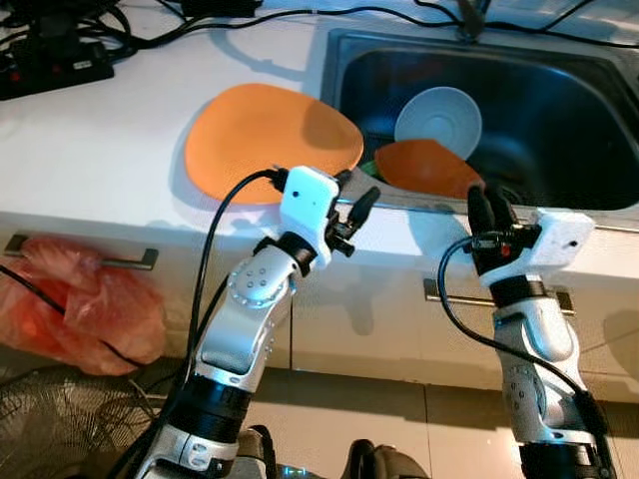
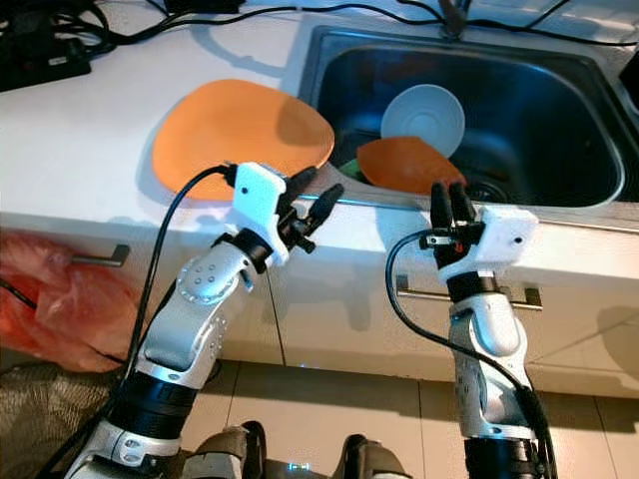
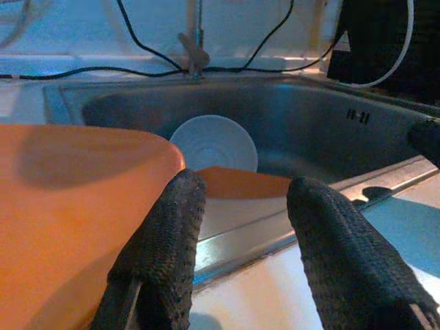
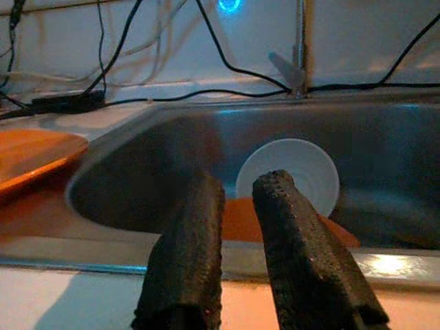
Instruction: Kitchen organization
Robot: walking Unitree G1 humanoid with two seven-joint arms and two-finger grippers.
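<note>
A large orange plate [image 1: 262, 138] lies on the white counter [image 1: 90, 150] just left of the steel sink [image 1: 589, 110]. Inside the sink a smaller orange plate [image 1: 427, 167] leans at the near wall, with a white bowl [image 1: 438, 120] tilted behind it. My left gripper [image 1: 356, 190] is open at the counter's front edge, beside the big plate's near right rim, and holds nothing. My right gripper [image 1: 488, 196] points up at the sink's front rim, just right of the small orange plate. Its fingers are shut with nothing between them.
A black power strip [image 1: 52, 62] and cables lie on the counter at the back left. A red plastic bag [image 1: 85, 309] hangs from a cabinet handle [image 1: 135, 261] below. A fan grille [image 1: 55, 429] stands on the floor at lower left. The faucet base [image 1: 466, 22] rises behind the sink.
</note>
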